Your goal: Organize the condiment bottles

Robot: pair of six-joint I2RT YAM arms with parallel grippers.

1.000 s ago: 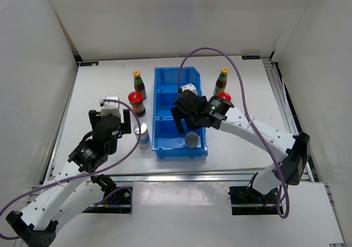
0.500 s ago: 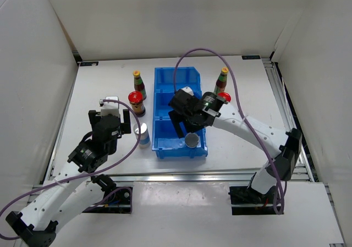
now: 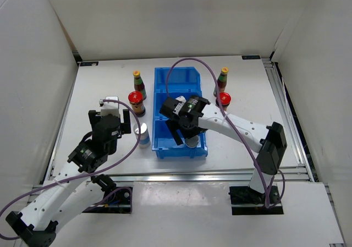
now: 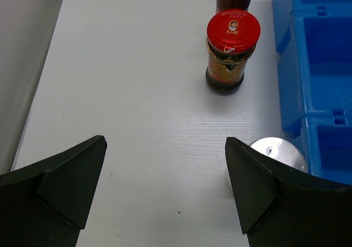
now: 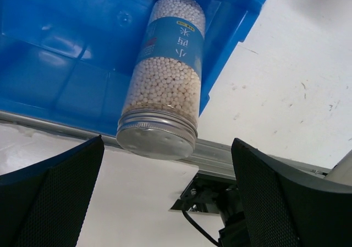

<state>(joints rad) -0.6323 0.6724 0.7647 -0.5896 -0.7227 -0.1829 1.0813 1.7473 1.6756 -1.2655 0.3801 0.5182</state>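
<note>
Blue plastic is walling in one white-blue silver-topped bottle (image 5: 165, 76), which is standing in the near compartment of the bin (image 3: 190, 79). The right pincer (image 5: 166, 142) is hanging over it with jaws spread wide to either side, gripping nothing. If that arm is swinging sideways before rising, a finger could be clipping the silver top and tipping the bottle against the bin wall. The left pincer (image 4: 165, 142), also spread and empty, is hovering over the surface (image 4: 137, 93) near the second silver-topped bottle (image 3: 142, 132), which is standing just beside the bin's outer wall. Closing there, one finger is risking a jam against that wall. A red-lidded jar (image 4: 232, 51) is standing close behind, so a careless reach could be toppling it. The other red-lidded jar (image 3: 223, 99) and both yellow-capped bottles (image 3: 138, 82) are sitting on the surface outside the bin.
</note>
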